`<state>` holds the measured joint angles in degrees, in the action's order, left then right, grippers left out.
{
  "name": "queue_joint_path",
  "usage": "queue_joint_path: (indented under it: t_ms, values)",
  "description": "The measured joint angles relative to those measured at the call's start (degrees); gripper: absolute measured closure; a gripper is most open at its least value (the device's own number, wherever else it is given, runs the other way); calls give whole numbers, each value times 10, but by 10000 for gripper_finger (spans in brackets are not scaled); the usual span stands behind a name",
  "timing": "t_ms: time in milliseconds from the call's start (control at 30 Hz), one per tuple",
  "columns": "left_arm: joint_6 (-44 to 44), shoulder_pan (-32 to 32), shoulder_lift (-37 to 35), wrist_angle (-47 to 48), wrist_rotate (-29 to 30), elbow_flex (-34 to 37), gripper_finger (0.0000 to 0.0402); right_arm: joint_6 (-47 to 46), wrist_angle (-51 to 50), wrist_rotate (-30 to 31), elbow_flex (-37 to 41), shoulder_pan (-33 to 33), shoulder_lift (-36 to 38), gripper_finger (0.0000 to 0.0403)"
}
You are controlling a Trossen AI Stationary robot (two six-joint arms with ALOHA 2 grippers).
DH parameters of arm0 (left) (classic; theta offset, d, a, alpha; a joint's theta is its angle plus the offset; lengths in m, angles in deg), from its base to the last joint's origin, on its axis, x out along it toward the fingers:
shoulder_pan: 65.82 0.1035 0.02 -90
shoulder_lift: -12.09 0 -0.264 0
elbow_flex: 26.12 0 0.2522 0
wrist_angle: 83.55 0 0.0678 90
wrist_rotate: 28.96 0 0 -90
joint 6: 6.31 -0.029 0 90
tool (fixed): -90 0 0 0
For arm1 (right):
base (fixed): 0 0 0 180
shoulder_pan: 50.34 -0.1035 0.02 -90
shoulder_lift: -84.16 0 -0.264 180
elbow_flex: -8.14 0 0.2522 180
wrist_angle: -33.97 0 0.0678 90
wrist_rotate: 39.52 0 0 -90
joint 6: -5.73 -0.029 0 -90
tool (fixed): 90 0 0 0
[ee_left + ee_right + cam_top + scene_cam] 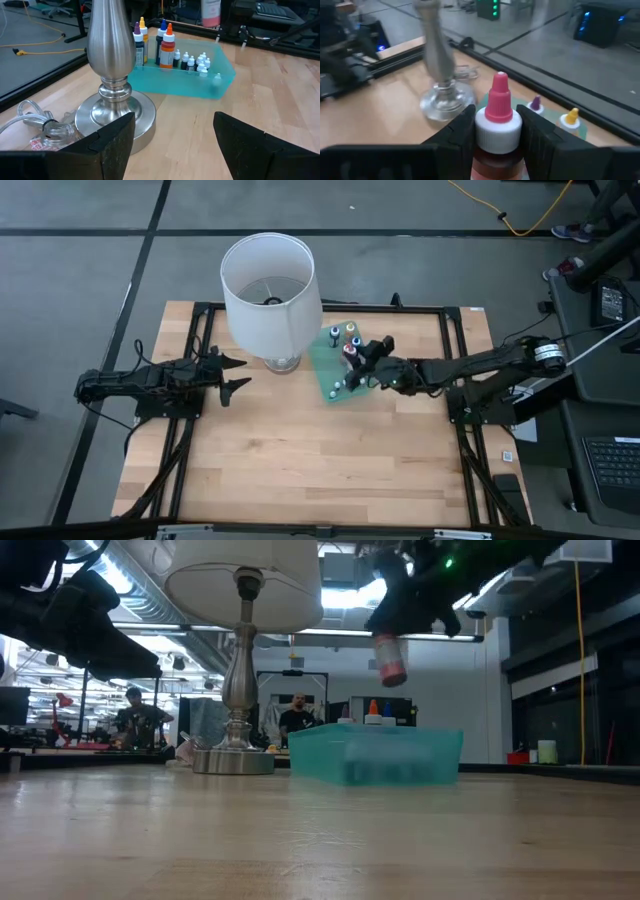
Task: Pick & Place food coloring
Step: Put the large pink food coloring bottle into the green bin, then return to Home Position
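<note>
A food coloring bottle (498, 107) with a pink tip, white collar and reddish contents hangs above the green tray (375, 755), and my right gripper (497, 125) is shut on it. From table height the bottle (390, 660) shows below that gripper (400, 610). Inside the tray (220, 80) stand taller bottles (162, 47) with coloured tips and several tiny white-capped ones (197, 62). My left gripper (172, 145) waits open at the table's left, beside the lamp, with nothing between its fingers. From above, my right gripper (362, 360) is over the tray (335, 378). My right gripper pinches the bottle at its white collar (498, 131), just below the pink tip, one finger (460, 135) on each side. The fingers come nearly level from the table's right side. The bottle is lifted clear above the tray, tip up, its body (392, 668) hanging slightly tilted below the fingers.
A lamp with a big white shade (270, 290) and a silver base (112, 100) stands just left of the tray; its clear cord (30, 115) lies by the base. The near half of the wooden table (320, 460) is bare. People (140, 715) show in the room behind.
</note>
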<state>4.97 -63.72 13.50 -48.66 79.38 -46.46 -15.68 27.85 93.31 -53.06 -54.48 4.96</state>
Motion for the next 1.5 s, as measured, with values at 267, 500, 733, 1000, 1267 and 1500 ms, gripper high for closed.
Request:
queue_joint_path:
  t_ms: [267, 500, 733, 1000, 1267, 1500]
  values:
    - [0, 0, 0, 0, 0, 0, 136, 23, 101, -40, 21, 51, -64, 277]
    - [0, 0, 0, 0, 0, 0, 134, 23, 201, -53, 20, 67, -138, 277]
    - [0, 0, 0, 0, 0, 0, 137, 4, 264, -77, 20, 78, -215, 277]
    - [0, 0, 0, 0, 0, 0, 134, -23, 288, -91, 10, 78, -283, 277]
    - [0, 0, 0, 0, 0, 0, 135, -5, 290, -95, -3, 78, -290, 246]
    - [0, 0, 0, 0, 0, 0, 137, 7, 289, -129, -4, 77, -289, 205]
